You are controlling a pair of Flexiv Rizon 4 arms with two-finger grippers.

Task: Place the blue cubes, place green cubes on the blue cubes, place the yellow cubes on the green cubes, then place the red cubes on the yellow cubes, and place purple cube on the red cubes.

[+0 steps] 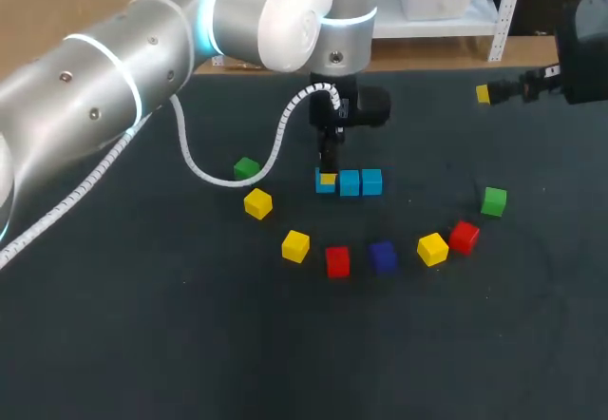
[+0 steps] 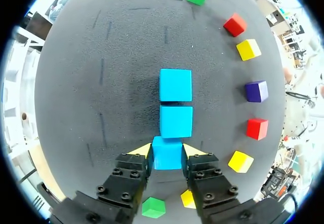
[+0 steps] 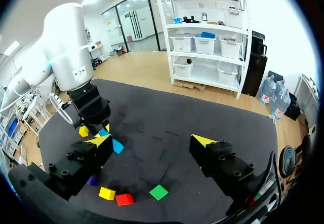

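The table (image 1: pixel 171 363) was covered by a dark mat with faint scuff marks. Near its middle three blue cubes stood in a tight row. The first blue cube (image 2: pixel 167 155) was pinched by the left gripper (image 2: pixel 167 150), one yellow tip pressed to each side. The second blue cube (image 2: pixel 176 121) sat close against it on the right, and the third blue cube (image 2: pixel 175 85) just beyond that. On the near side of the row the loose cubes curved in an arc: the left green cube (image 1: pixel 246 167), outer yellow cube (image 1: pixel 257 203), inner yellow cube (image 1: pixel 295 245), left red cube (image 1: pixel 337 261), purple cube (image 1: pixel 383 256), right yellow cube (image 1: pixel 432 248), right red cube (image 1: pixel 464 237) and right green cube (image 1: pixel 493 201). The right yellow and right red cubes sat just beside each other, and the others stood apart. A broad stretch of mat lay between the arc and the near edge, and another on the left under the left arm. The right gripper (image 3: pixel 152 140) hung by the far right edge, well apart from every cube, its fingers spread wide over open mat.
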